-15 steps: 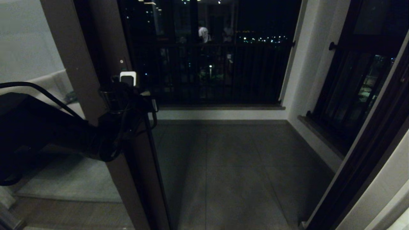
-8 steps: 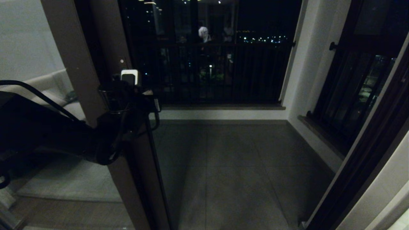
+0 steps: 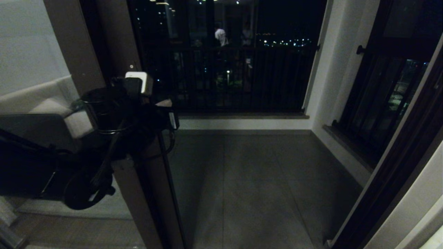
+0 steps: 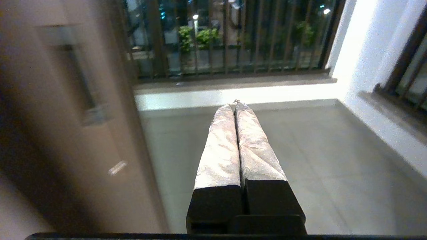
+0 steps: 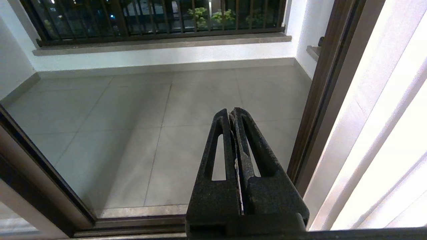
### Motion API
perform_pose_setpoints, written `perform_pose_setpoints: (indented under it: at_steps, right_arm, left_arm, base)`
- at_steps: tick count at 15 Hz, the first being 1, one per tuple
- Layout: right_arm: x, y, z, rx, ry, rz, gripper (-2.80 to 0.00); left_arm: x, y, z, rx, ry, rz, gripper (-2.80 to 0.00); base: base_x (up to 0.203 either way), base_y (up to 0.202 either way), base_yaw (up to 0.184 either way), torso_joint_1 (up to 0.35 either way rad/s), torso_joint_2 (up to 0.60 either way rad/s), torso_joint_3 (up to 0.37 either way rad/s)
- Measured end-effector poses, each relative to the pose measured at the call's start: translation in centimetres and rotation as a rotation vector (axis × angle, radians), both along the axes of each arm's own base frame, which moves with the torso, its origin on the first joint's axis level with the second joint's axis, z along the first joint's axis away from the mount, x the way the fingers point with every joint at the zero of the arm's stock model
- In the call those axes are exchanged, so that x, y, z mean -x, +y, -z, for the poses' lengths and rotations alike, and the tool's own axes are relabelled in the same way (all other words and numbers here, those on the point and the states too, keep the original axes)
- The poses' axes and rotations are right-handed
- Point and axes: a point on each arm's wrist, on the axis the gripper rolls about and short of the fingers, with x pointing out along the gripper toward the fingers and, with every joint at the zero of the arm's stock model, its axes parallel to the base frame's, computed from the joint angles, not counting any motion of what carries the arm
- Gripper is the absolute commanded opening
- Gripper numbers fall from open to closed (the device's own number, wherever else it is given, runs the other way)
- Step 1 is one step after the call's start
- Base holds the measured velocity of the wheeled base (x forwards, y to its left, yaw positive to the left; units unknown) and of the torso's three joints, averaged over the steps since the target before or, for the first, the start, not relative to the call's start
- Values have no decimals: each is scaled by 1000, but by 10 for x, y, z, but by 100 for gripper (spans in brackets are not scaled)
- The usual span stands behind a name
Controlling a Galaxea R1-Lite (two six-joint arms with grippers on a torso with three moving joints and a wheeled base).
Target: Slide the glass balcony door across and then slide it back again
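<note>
The glass balcony door (image 3: 83, 52) stands at the left, its brown upright slanting down to the floor. Its recessed slot handle (image 4: 78, 76) shows blurred in the left wrist view; in the head view the arm hides it. My left gripper (image 3: 168, 110) hangs at handle height by the upright's open edge. Its tape-wrapped fingers (image 4: 220, 146) are shut on nothing and point out over the balcony, beside the upright. My right gripper (image 5: 232, 111) is shut and empty, low before the doorway, and out of the head view.
The doorway opens onto a grey tiled balcony floor (image 3: 259, 180). A black-barred window (image 3: 235, 79) closes the far side and another (image 3: 380, 103) the right. The dark right jamb (image 3: 391, 166), a pale curtain (image 5: 383, 133) and the floor track (image 5: 133, 223) border the opening.
My left forearm has moved and the wrist has turned, carrying the gripper slightly right along the door's edge. The door's upright has not visibly shifted.
</note>
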Motion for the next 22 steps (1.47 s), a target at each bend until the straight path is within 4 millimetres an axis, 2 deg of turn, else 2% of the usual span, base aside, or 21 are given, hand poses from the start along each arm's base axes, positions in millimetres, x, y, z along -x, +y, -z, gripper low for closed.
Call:
perform_pose_setpoints:
  at_steps: [4,9,11,14,17,20,22]
  right_arm:
    - [0,0,0,0,0,0,-280]
    - [0,0,0,0,0,0,-280]
    - [0,0,0,1,0,0,-280]
    - [0,0,0,1,0,0,-280]
    - [0,0,0,0,0,0,-280]
    - [0,0,0,0,0,0,-280]
    - [0,0,0,0,0,0,-280]
  left_arm:
    - [66,31,-11,-14,28,0,-280]
    - [172,83,-36,-19,44,-10,-280]
    - [218,109,-30,-37,88,-58,-280]
    - [273,134,-11,-39,108,-163,-280]
    - [307,143,11,-19,60,-245,-280]
    - [313,144,26,20,-63,-289,-280]
    - [314,144,28,4,-160,-322,-280]
  base:
    - [0,0,0,0,0,0]
    - [0,0,0,0,0,0]
    - [0,0,0,0,0,0]
    - [0,0,0,0,0,0]
    - [0,0,0,0,0,0]
    - [0,0,0,0,0,0]
    - [0,0,0,0,0,0]
